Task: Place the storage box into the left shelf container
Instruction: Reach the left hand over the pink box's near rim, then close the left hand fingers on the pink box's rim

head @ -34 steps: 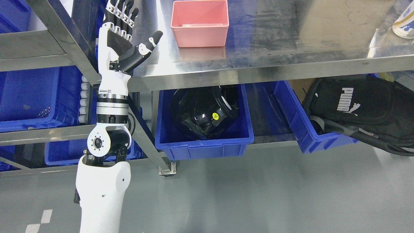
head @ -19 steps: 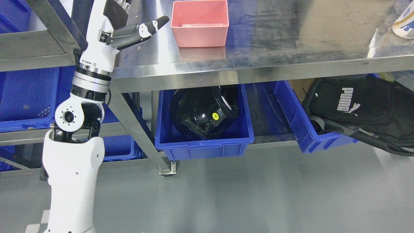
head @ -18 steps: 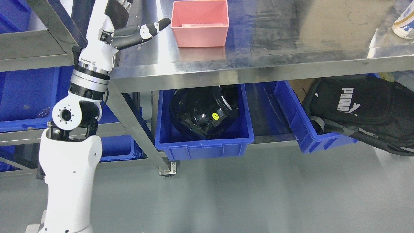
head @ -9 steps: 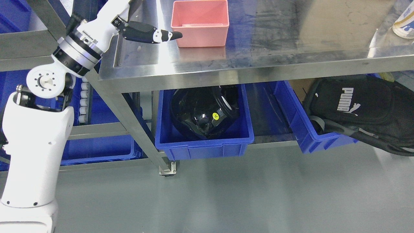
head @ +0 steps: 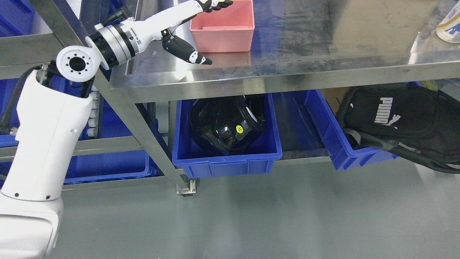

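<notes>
One arm was in play, the left, reaching from the lower left up over the steel table (head: 230,73), above the blue bin (head: 226,158) on the lower shelf. Left hand (head: 194,25) was spread, thumb splayed low in front, fingers over the pink storage box (head: 222,30) near the table's front edge, seemingly bracketing its near-left corner for a grasp

storage box (head: 222,30) sits on the table (head: 323,61) near its left end; under the table, a bin (head: 226,158), a bag (head: 402,122) to its right.
</notes>
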Robot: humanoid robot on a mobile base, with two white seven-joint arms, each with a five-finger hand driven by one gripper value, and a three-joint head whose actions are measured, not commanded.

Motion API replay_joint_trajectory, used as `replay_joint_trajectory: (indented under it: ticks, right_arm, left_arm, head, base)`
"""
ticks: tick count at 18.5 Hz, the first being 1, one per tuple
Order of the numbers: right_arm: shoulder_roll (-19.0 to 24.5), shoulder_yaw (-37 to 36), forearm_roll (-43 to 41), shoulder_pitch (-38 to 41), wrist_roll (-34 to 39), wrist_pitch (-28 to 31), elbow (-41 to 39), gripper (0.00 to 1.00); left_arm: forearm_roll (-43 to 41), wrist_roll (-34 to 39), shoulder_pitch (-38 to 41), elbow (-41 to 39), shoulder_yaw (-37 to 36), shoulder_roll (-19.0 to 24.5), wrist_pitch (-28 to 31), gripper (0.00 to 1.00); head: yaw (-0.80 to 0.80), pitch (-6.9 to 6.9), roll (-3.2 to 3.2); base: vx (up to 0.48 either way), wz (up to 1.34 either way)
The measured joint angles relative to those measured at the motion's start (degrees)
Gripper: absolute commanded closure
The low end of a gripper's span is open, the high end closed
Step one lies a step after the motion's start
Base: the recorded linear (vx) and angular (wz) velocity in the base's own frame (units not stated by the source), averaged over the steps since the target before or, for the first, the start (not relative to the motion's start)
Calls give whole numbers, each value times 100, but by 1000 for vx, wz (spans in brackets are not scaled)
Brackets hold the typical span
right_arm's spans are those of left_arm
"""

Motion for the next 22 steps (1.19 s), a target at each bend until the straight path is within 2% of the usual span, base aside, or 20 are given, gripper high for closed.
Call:
replay_joint_trajectory:
  ticks: [6, 9, 14, 22]
  right_arm:
    - [0, 0, 0, 0, -2, 5, 0, 0]
    - [0, 0, 0, 0, -3, 4, 0, 0]
    - [0, 0, 0, -1, -3, 4, 0, 0]
    - [0, 0, 0, 0, -16, 5, 0, 0]
  left_arm:
    - [-237, -224, -542, 531, -229, -360, 1180, 4]
    - [-274, -322, -741, 813, -287, -643, 1484, 6]
    - [-340, -642, -1117, 1290, -416, -1022, 1589, 14]
    - [-418, -986, -1369, 1727, -716, -1151, 1599, 14]
  head:
    - [0, 0, 0]
    - [0, 0, 0]
    - [0, 0, 0]
    - [0, 0, 0]
  base:
    - [0, 0]
    - [0, 0]
    - [0, 0]
    - [0, 0]
